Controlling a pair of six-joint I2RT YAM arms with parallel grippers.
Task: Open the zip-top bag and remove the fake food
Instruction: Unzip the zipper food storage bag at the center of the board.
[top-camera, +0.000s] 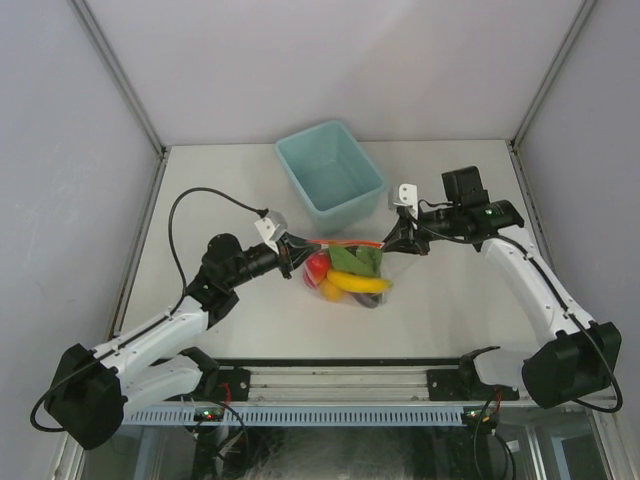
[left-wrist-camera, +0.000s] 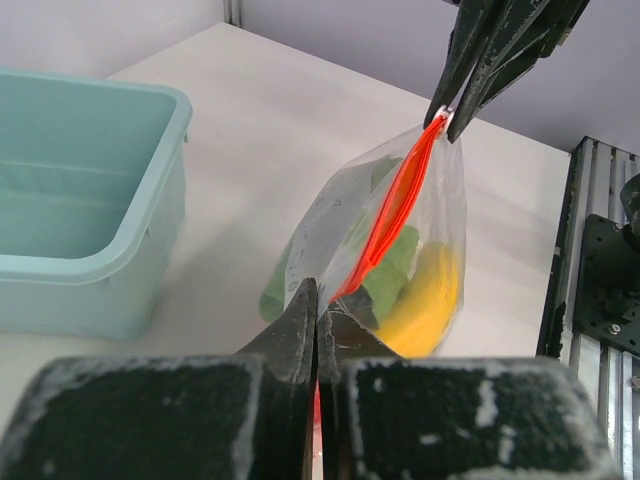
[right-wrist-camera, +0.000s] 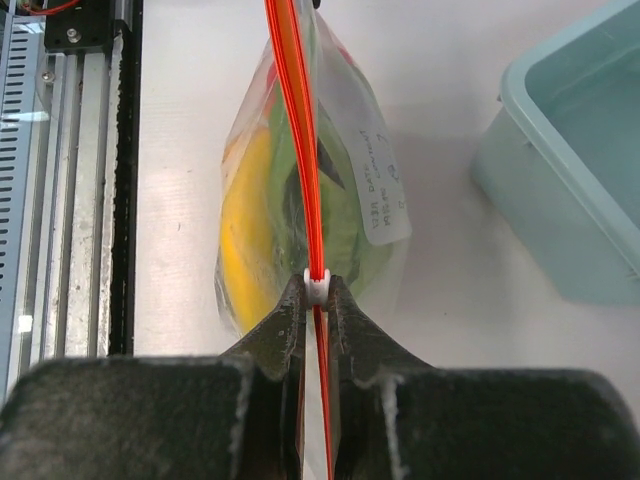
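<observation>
Zip-top bag (top-camera: 348, 270) hangs stretched between two robot arms over the middle of the table (top-camera: 470, 300), just on the near-edge side of a teal bin (top-camera: 352, 204). Whether its sagging belly touches the surface cannot be told. The left gripper (top-camera: 292, 243) is clamped on one end of the bag's red-orange zipper strip (left-wrist-camera: 393, 205). The right gripper (top-camera: 392, 240) is pinched tight on the white slider (right-wrist-camera: 317, 287) at the other end. The strip looks parted along the run between them, so the opening step appears well under way. None of the fake food (top-camera: 345, 280) is out: a yellow piece (top-camera: 362, 283), green pieces (top-camera: 357, 260) and a red fruit (top-camera: 318, 265) all sit inside the clear plastic. The bin, toward the far edge, shows nothing inside.
</observation>
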